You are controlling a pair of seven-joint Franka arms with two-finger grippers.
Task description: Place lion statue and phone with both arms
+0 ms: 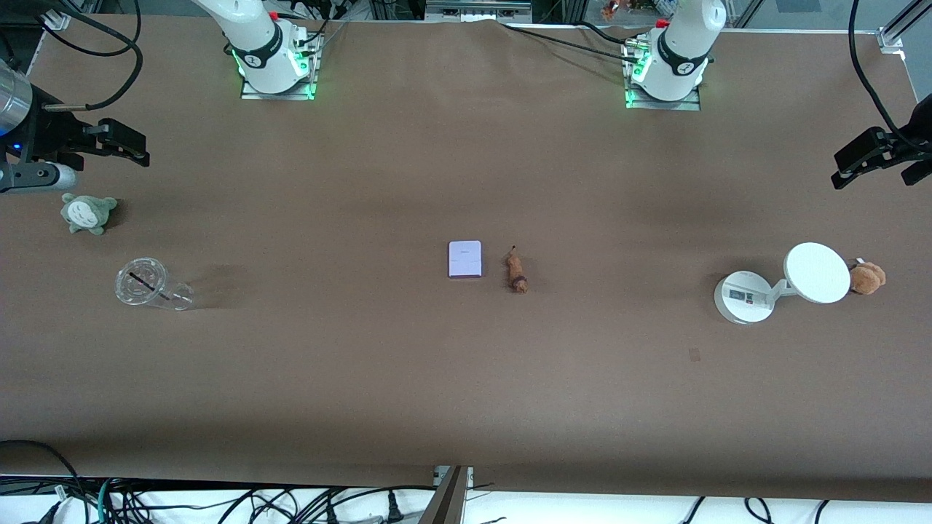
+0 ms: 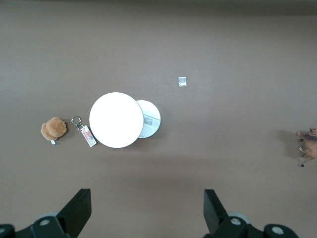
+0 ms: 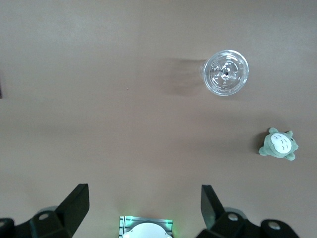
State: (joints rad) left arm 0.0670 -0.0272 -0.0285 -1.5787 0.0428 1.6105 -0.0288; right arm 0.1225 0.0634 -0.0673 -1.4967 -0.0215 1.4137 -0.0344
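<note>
Two small things lie side by side at the middle of the brown table (image 1: pixel 408 378): the phone (image 1: pixel 464 259), a flat pale lavender slab with darker purple edges and rounded corners, and the lion statue (image 1: pixel 517 271), a slim dark-brown and tan figurine lying on the cloth with its thin tail pointing toward the robots' bases. They sit close together without touching, the lion statue on the side toward the left arm's end.

The left gripper (image 2: pixel 147 208) hangs high over the left arm's end of the table, its black fingers spread wide with nothing between them. Below it stands a white stand with a round base and a tilted disc (image 1: pixel 817 272), and just beside the disc lies a fluffy orange-brown plush toy (image 1: pixel 868 278) with what looks like a key ring and a small tag.

The right gripper (image 3: pixel 144 207) waits high over the right arm's end, its fingers equally wide apart and empty. Under it are a clear plastic cup (image 1: pixel 145 284), which seems to stand upright, and a grey-green plush creature with a pale belly (image 1: pixel 87 213), farther from the front camera than the cup.
</note>
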